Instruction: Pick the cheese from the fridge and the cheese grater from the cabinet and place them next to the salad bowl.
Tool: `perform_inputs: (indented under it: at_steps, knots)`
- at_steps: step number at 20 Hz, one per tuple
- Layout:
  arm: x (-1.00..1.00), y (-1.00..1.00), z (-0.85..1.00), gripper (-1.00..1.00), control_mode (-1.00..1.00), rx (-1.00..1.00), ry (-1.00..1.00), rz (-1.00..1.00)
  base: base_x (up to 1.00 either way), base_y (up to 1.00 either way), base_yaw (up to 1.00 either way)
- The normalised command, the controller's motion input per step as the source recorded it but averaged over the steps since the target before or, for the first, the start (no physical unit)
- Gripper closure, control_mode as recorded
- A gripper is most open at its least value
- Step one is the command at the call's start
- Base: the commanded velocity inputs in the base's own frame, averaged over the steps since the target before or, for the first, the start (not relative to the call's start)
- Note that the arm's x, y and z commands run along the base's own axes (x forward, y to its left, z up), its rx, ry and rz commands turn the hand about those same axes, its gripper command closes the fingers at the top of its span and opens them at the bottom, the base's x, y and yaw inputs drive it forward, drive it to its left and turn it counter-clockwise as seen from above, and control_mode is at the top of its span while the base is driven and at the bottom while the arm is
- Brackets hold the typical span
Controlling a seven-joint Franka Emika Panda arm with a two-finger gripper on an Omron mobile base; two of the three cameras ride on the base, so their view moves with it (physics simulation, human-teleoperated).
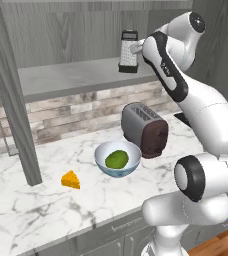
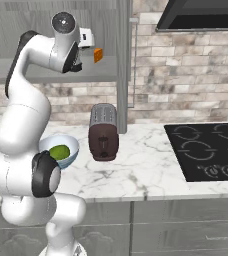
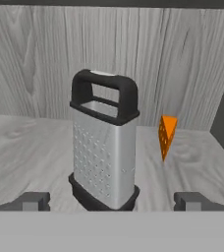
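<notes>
On the marble table, a small yellow cheese wedge already lies just left of the salad bowl, with the toaster standing to the bowl's right. Up on the cabinet shelf, the cheese grater stands upright and untouched, an orange chunk beside it to the right. The robot's claw hangs wide open and empty, a fingertip on either side of the grater's base. By the look of it, half the job is done: the grater has yet to be gripped, lifted out and set down by the bowl.
</notes>
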Motion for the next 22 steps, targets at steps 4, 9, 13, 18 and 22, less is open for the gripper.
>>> perform_inputs:
  at_steps: [4,9,13,18,22]
  knots:
    - [0.31,0.00,0.00,-1.00,-1.00,0.00,0.04,0.00,0.00,0.00,0.00]
    - [0.21,0.01,0.00,-1.00,-1.00,0.00,0.01,0.02,0.00,0.00,0.00]
    - [0.17,0.11,0.00,-1.00,-1.00,0.00,0.00,0.05,0.00,0.00,0.00]
    - [0.15,0.06,0.00,-1.00,-1.00,0.00,0.00,0.08,0.00,0.00,0.00]
    - [0.16,0.01,-0.01,-1.00,-1.00,0.00,0.00,0.08,0.00,0.00,0.00]
